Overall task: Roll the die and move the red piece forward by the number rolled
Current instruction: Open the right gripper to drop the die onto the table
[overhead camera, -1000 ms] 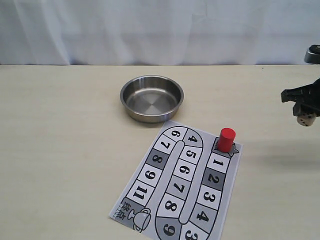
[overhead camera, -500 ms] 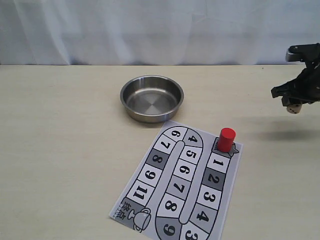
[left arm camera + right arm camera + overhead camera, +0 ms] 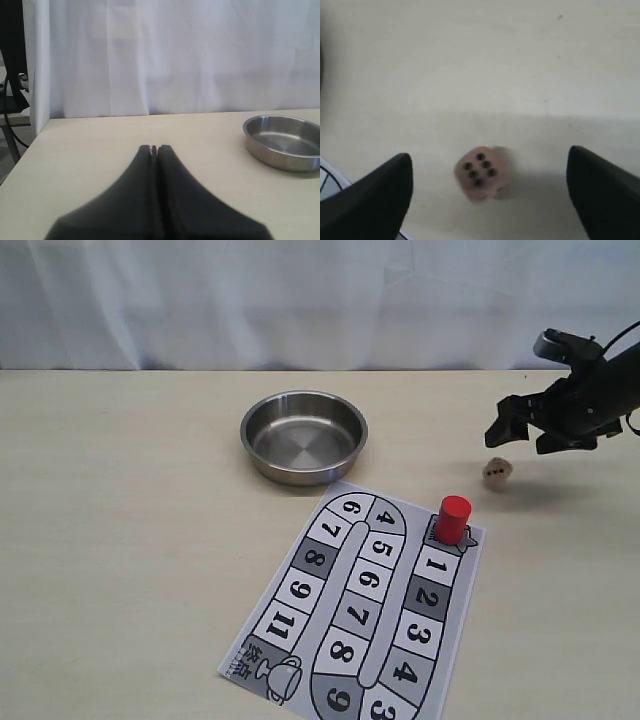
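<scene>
the die was blurred in the right wrist view; one face showed five or six dark pips, and the count could not be settled. whether it touched the table or hung just above it could not be told either. the game board was cut off at the bottom edge of the exterior view, so its lowest squares were only partly readable.

the right gripper was spread wide and had hold of nothing. the die sat free below it, between the two fingers in the wrist view and touching neither. in the exterior view the die lay to the right of the steel bowl, off the board, near the red piece, which stood upright on the board's start square above the 1.

the left gripper had its fingers pressed together on nothing, with the bowl off to one side.
</scene>
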